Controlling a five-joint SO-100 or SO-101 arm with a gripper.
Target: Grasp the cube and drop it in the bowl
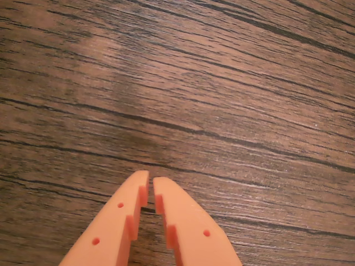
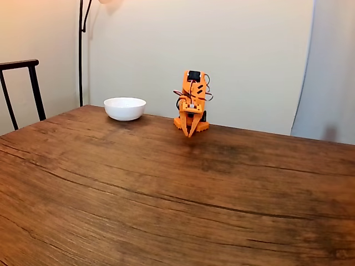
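My orange gripper (image 1: pixel 151 182) enters the wrist view from the bottom edge, shut, its two tips nearly touching with nothing between them, over bare wood grain. In the fixed view the orange arm is folded at the far side of the table, and the gripper (image 2: pixel 189 133) points down just above the tabletop. The white bowl (image 2: pixel 125 108) stands on the table to the left of the arm in that view, a short way apart from it. The blue cube is out of view.
The dark wooden table (image 2: pixel 166 194) stretches wide in front of the arm. A black chair back (image 2: pixel 22 88) stands at the left edge, and a thin lamp pole (image 2: pixel 81 50) rises behind the bowl against a pale wall.
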